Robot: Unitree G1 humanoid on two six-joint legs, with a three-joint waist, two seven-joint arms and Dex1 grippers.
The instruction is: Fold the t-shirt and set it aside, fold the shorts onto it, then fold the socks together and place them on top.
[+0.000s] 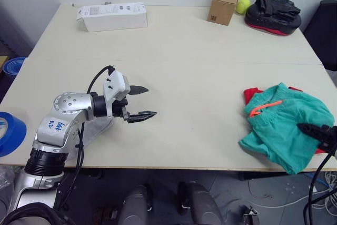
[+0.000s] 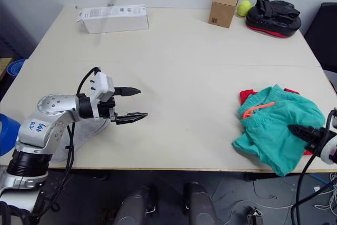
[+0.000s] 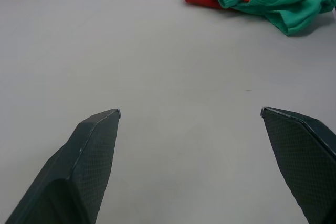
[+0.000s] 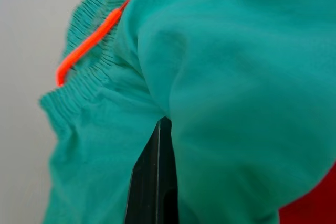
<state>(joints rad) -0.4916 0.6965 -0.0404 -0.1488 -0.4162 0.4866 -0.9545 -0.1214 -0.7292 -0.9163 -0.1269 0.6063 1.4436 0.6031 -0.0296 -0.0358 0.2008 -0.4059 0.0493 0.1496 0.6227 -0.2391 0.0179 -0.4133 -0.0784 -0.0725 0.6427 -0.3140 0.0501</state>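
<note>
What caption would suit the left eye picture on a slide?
Green shorts piled on a red t-shirt at the table's right edge, right gripper on them, left gripper open.

- The t-shirt lies mostly hidden beneath the shorts near the counter's right edge.
- The right tool is part buried in shorts cloth; its finger gap is nearly closed.
</note>
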